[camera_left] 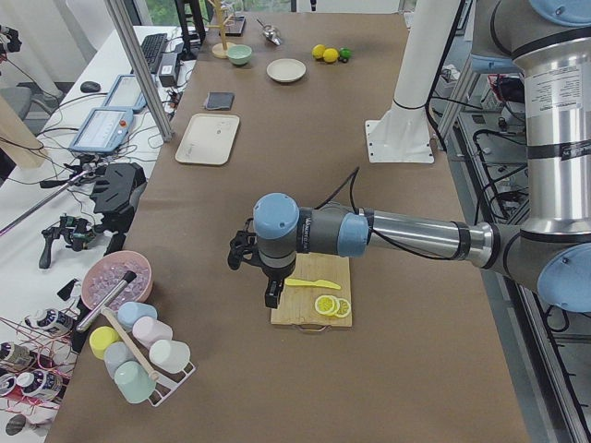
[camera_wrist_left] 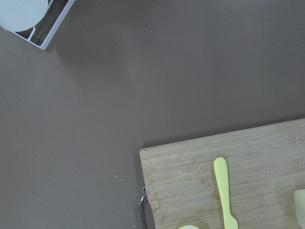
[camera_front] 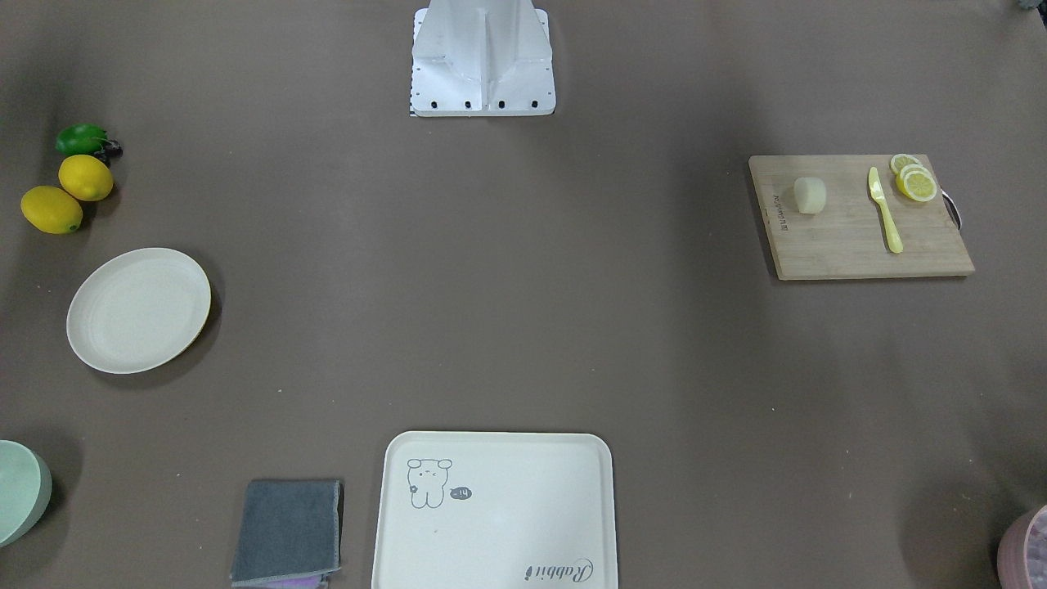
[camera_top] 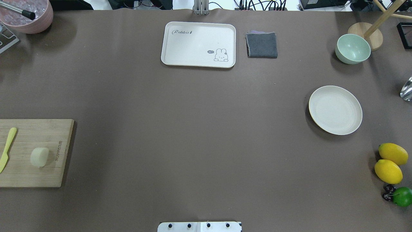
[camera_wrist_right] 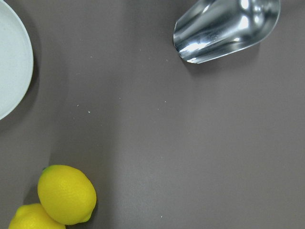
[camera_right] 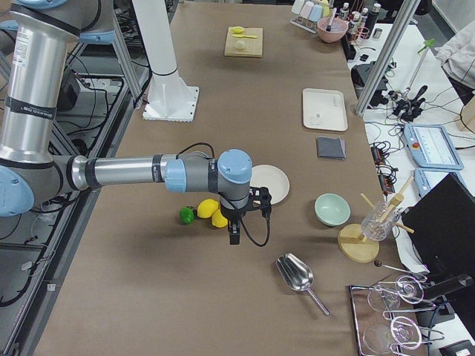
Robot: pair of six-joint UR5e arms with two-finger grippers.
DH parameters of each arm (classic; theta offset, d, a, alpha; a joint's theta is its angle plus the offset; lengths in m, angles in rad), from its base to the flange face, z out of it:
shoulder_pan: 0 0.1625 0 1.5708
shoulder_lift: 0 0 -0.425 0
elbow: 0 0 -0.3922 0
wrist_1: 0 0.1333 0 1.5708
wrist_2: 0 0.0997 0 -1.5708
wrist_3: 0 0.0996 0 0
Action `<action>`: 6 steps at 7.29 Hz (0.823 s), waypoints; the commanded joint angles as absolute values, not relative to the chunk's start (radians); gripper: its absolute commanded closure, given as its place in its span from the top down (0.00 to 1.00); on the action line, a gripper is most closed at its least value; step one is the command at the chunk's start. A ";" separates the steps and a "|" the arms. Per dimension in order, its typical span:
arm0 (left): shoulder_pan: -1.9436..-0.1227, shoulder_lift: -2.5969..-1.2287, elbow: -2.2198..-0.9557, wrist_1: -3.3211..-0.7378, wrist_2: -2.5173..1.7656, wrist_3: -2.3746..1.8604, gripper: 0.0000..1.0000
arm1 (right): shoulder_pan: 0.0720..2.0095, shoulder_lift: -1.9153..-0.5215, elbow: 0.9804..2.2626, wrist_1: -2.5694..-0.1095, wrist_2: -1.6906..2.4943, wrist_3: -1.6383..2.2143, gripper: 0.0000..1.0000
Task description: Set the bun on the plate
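Note:
The bun (camera_front: 810, 195) (camera_top: 39, 157) is a pale cream roll on a wooden cutting board (camera_front: 859, 249) (camera_top: 32, 175) on the robot's left side. Its edge shows in the left wrist view (camera_wrist_left: 300, 210). The round cream plate (camera_front: 139, 311) (camera_top: 335, 110) (camera_wrist_right: 12, 71) lies bare on the robot's right side. My left gripper (camera_left: 271, 297) hangs over the board's outer end, above the table. My right gripper (camera_right: 234, 236) hangs beside the lemons, near the plate (camera_right: 271, 182). Both show only in the side views, so I cannot tell whether they are open or shut.
A yellow knife (camera_front: 885, 211) and lemon slices (camera_front: 914, 180) share the board. Two lemons (camera_top: 389, 162) and a lime (camera_top: 402, 196) lie near the plate. A green bowl (camera_top: 352, 49), grey cloth (camera_top: 261, 44), cream tray (camera_top: 198, 44) and metal scoop (camera_wrist_right: 224, 28) are also there.

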State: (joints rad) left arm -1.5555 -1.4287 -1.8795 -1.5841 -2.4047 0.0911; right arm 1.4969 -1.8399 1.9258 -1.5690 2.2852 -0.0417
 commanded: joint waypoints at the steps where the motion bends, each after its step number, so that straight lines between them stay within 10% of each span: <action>1: -1.559 -1.462 -1.873 -1.763 -2.402 0.084 0.98 | 1.505 -1.838 1.927 -1.413 2.278 -0.016 1.00; 6: -1.562 -1.536 -1.790 -2.013 -2.565 0.071 0.98 | 1.494 -1.798 1.901 -1.324 2.334 0.257 1.00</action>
State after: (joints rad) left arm -1.5615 -1.5506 -1.7887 -1.9253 -2.5539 0.0808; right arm 1.5062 -1.8009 1.9229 -1.3649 2.3019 0.1812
